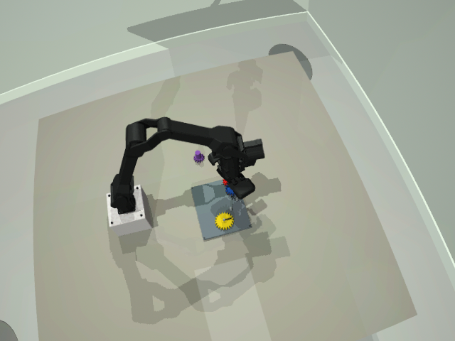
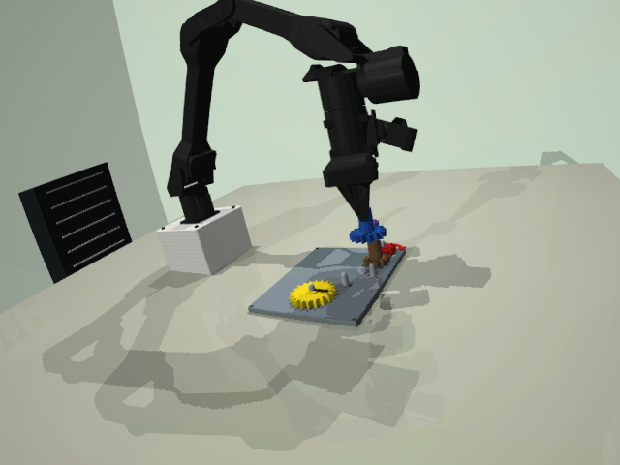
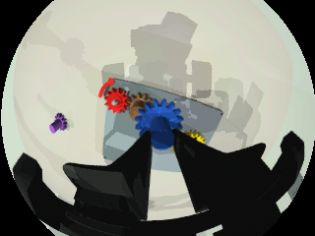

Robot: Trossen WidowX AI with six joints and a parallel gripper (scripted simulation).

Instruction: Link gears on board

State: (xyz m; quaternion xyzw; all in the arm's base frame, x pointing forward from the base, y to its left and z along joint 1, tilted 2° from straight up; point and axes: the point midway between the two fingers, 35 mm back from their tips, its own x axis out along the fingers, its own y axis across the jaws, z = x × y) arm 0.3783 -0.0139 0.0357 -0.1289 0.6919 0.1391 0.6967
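Carrying is the step I judge in hand: over the flat grey rectangular board (image 1: 211,234) (image 2: 280,294) (image 3: 110,143), my black two-fingered gripper (image 2: 364,219) (image 3: 160,134) pinches the blue toothed gear (image 1: 229,190) (image 2: 367,233) (image 3: 158,118) by its stem. Next calls for centring it over a bare peg, then lowering. The exterior view shows two upright grey pegs (image 2: 345,279); the wrist view hides them but shows the small purple stemmed gear (image 1: 198,158) (image 3: 60,121) whole.

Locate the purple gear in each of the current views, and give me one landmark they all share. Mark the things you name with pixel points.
Top: the purple gear (image 1: 198,158) (image 2: 376,222) (image 3: 60,122) stands near the middle, left of the wrist joint.
Exterior: right of centre, only a sliver showing behind the blue gear (image 1: 229,190) (image 2: 367,233) (image 3: 158,117).
Wrist: at the left, beyond the board's edge.
Shared landmark: the yellow gear (image 1: 222,222) (image 2: 306,296) (image 3: 197,138).
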